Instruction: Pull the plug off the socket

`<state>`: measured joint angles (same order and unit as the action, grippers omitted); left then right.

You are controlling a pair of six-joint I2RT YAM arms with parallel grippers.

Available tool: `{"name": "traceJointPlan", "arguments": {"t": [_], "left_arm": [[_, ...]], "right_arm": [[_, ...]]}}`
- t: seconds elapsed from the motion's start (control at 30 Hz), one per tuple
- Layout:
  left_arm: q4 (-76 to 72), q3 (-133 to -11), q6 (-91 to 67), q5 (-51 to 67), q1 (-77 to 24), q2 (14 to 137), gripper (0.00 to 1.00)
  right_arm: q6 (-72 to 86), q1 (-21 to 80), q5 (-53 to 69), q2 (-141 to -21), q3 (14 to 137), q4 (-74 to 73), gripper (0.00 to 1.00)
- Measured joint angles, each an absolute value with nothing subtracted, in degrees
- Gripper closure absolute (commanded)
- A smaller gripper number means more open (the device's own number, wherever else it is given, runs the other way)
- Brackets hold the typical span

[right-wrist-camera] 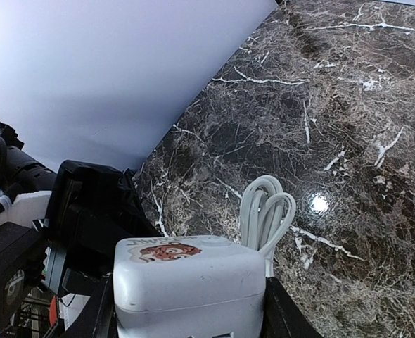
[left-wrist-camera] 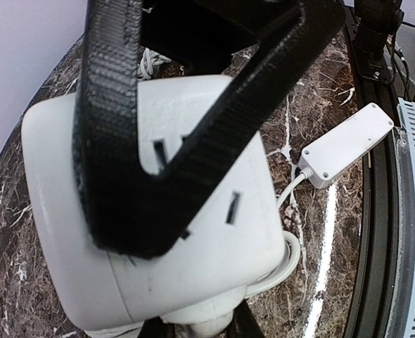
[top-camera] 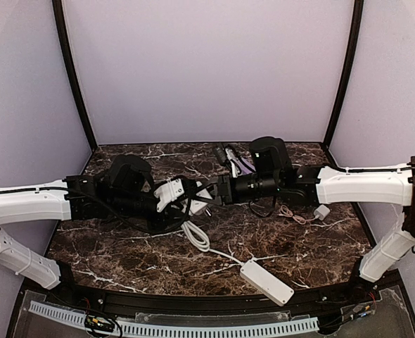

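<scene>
Marble desk (top-camera: pixel 123 260) bare toward left and far wall (top-camera: pixel 207 70); power strip (top-camera: pixel 266 282) close to near edge, right of centre. Mid-desk, left end effector (top-camera: pixel 172 194) clamped tight around plug (left-wrist-camera: pixel 193 232); right end effector (top-camera: pixel 216 196) partly open, gripping socket.

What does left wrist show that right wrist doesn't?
Left wrist only: power strip, the socket's slotted face with a right finger across it. Right wrist only: a red logo on a white block between the right jaws, the socket, plus the left arm. Both: cord, marble table.
</scene>
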<state>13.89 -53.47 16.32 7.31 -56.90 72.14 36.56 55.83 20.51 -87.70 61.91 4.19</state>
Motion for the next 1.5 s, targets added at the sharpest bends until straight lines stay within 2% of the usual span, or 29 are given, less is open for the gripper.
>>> {"name": "traceJointPlan", "arguments": {"t": [0.63,0.8,1.23,1.5], "left_arm": [[11.99,-51.79,13.13,7.09,-56.75,74.15,0.99],[11.92,-51.79,13.06,7.07,-56.77,74.26,0.99],[11.94,-51.68,13.52,6.96,-58.04,72.1,0.99],[12.14,-51.68,13.15,7.4,-57.63,72.25,0.99]], "right_arm": [[49.47,58.28,7.66,-88.66,62.13,0.03,1.0],[46.72,58.04,9.06,-88.75,62.17,0.67,1.0],[34.37,55.07,23.44,-88.58,62.0,3.18,1.0],[39.42,55.9,17.39,-88.4,61.84,2.81,1.0]]}}
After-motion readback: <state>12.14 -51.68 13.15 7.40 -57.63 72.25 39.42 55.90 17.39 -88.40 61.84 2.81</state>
